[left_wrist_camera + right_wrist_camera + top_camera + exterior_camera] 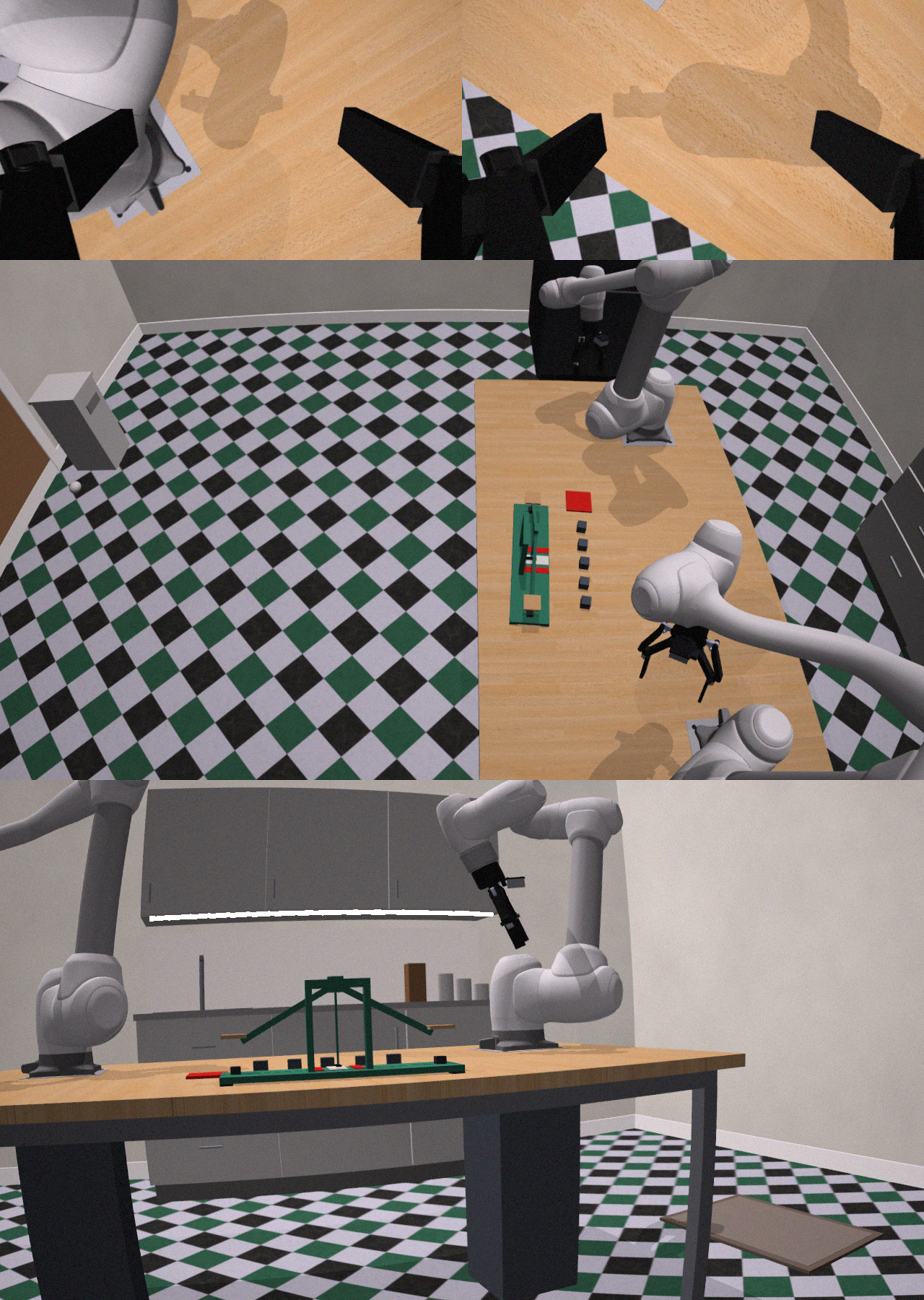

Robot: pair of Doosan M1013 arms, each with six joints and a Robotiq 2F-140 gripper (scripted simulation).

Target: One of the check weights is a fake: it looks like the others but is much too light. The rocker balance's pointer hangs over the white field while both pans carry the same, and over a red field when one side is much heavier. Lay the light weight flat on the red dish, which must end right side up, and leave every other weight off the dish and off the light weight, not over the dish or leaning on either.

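Observation:
Several dark check weights (581, 526) (584, 562) (585, 601) (260, 1064) (393, 1058) stand in a spaced row and look alike. The empty red dish (578, 501) (203, 1075) lies flat beyond the row's far end. The rocker balance (517, 589) (310, 1028) stands beside the row; its pans (532, 602) (232, 1036) (441, 1026) are bare and its pointer (336, 1032) hangs over the white field (541, 560). My left gripper (670, 687) (520, 945) (238, 127) is open and empty, high above the near part. My right gripper (589, 365) (708, 131) is open and empty, high at the far end.
The left arm's base plate (193, 167) is close to the left gripper in the left wrist view. The table's edge crosses below the right gripper in its wrist view. The balance's green uprights (367, 1028) and sloping arms rise above the weights.

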